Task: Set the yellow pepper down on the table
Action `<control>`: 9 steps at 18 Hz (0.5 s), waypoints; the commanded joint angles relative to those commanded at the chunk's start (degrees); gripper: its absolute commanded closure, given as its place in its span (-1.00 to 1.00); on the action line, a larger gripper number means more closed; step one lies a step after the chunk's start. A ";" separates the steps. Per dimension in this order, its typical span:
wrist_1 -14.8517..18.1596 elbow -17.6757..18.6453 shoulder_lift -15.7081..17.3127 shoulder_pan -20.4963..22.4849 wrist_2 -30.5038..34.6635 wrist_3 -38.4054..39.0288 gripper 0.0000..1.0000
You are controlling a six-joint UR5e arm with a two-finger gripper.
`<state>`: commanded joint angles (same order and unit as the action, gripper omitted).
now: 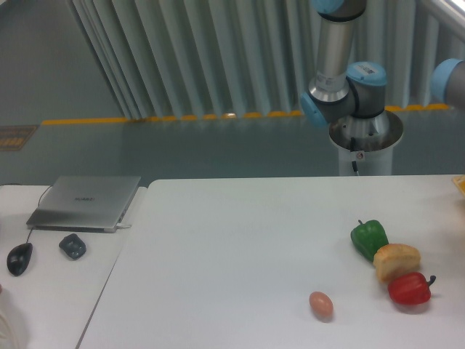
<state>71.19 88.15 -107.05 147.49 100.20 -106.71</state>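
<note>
1. Claw is out of frame: only the grey-and-blue arm joints point(341, 73) show at upper right, so I can't tell if it's wide, narrow or holding anything.
2. Yellow pepper: not clearly visible. A yellow sliver point(460, 185) sits at the right edge; too cropped to identify.
3. Wide white table point(232, 254) carries a green pepper point(369, 238), tan bread roll point(397, 260), red pepper point(409, 289) and brown egg point(321, 305) at lower right.
4. Advice: set it down on bare centre-left tabletop, low and gently.
</note>
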 joint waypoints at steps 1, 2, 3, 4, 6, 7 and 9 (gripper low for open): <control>-0.09 0.00 -0.44 -0.70 0.00 1.76 0.16; -0.09 0.00 -0.70 -1.41 0.00 3.51 0.15; -0.18 0.00 -1.14 -2.11 0.00 5.10 0.15; -0.26 0.00 -1.41 -2.64 0.00 6.42 0.15; -0.35 0.00 -2.37 -3.61 0.00 8.88 0.15; -0.87 0.00 -2.98 -3.79 0.00 10.11 0.14; -1.67 0.09 -3.86 -4.40 0.00 11.09 0.13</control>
<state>69.52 88.24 -110.91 143.09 100.20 -95.63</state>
